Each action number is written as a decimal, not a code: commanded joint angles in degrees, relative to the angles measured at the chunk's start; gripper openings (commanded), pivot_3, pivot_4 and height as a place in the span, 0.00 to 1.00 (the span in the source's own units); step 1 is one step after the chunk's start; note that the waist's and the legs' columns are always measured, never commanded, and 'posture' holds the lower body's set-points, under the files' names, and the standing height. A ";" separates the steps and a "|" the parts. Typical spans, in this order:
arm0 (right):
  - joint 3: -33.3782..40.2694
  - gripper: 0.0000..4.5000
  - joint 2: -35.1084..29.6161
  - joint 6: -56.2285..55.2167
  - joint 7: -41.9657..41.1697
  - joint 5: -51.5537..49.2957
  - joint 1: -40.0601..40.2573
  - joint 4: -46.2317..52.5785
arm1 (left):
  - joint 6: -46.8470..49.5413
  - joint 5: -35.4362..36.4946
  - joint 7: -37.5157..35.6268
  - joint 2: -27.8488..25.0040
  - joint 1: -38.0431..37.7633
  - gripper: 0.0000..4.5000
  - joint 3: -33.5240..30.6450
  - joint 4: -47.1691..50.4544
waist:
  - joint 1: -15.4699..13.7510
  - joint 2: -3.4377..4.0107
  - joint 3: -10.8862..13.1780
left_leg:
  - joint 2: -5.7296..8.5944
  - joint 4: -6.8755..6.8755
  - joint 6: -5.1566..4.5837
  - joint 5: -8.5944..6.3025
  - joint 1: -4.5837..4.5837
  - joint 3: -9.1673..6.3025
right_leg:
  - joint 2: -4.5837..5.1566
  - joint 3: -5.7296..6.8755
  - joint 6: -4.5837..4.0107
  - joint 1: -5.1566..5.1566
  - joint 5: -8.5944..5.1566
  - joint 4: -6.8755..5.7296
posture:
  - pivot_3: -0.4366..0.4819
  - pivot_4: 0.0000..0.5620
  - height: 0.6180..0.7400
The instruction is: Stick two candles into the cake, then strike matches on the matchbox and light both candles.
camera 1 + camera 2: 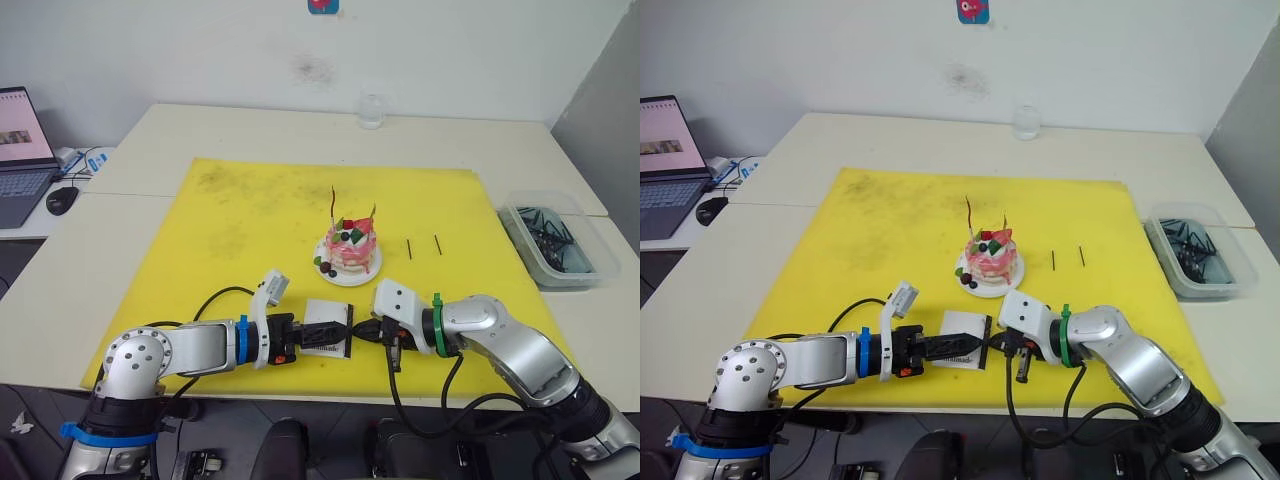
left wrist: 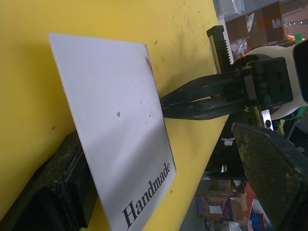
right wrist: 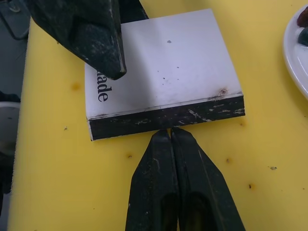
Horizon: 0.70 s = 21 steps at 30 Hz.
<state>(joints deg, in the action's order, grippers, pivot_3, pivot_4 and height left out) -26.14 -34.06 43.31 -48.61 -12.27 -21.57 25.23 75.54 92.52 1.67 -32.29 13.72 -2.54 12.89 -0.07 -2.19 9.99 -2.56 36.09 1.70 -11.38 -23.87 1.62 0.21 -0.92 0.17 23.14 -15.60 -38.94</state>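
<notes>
Yellow mat on pale table (image 1: pixel 250 135): your left pincer (image 1: pixel 296 337) is open around the flat white "Handmade" matchbox (image 1: pixel 328 327); your clenched right pincer (image 3: pixel 171 139) tips touch its black strip, running crosswise.

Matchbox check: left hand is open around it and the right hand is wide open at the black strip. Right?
Not quite. The left hand is open around the matchbox, but the right wrist view shows the right hand shut, fingertips together at the black strip.
</notes>
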 commanded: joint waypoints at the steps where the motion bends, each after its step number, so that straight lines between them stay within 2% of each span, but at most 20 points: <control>1: -0.09 0.00 0.27 -0.85 -0.13 0.17 -0.30 0.83 | 0.00 -1.09 0.13 0.18 -0.94 0.86 2.49 0.19 | 0.00 0.00 0.00 | 0.00 0.00 0.00 0.00 0.00 0.00 | 0.00 0.00 0.00 0.00 0.00 0.00 | 0.48 0.27 1.00; 10: 1.10 0.00 1.20 1.11 1.10 -0.75 0.34 1.78 | -1.71 -5.80 -1.70 -0.14 -1.02 0.23 1.45 1.96 | 0.00 0.00 0.00 | -0.02 -0.03 0.00 0.00 -0.03 0.01 | 0.00 0.00 -0.02 0.03 -0.02 0.05 | 0.48 0.27 1.00; 13: 2.56 0.00 1.54 2.64 1.71 -1.90 0.11 2.62 | -1.80 -3.29 -2.41 -2.03 1.32 0.01 -0.85 1.91 | 0.05 -0.02 0.02 | -0.04 -0.03 0.00 0.00 -0.04 0.01 | 0.00 0.01 -0.02 0.03 -0.02 0.05 | 0.48 0.27 1.00; 18: 8.19 0.00 -0.44 6.81 1.33 -5.53 -0.50 5.92 | -2.15 9.40 -2.97 -6.48 4.40 0.00 -0.12 3.24 | 0.19 -0.05 0.06 | -0.11 -0.05 0.01 0.00 -0.04 -0.01 | -0.04 0.03 -0.03 0.08 -0.02 0.00 | 0.48 0.27 1.00; 21: 12.35 0.00 -4.39 8.68 0.28 -7.41 0.43 8.14 | -4.27 12.71 -0.23 -6.25 4.58 0.00 3.24 3.64 | 0.10 -0.05 0.07 | -0.08 -0.06 0.01 -0.01 -0.10 0.00 | -0.01 0.02 -0.04 0.08 -0.04 0.07 | 0.48 0.27 1.00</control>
<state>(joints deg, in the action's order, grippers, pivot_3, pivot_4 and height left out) -17.15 -36.93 51.17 -47.53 -17.99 -21.20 30.44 72.59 102.40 0.14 -39.14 18.29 -1.37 14.94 0.02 -2.24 10.06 -2.61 36.02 1.71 -11.39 -23.98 1.64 0.23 -0.92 0.13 23.22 -15.64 -38.84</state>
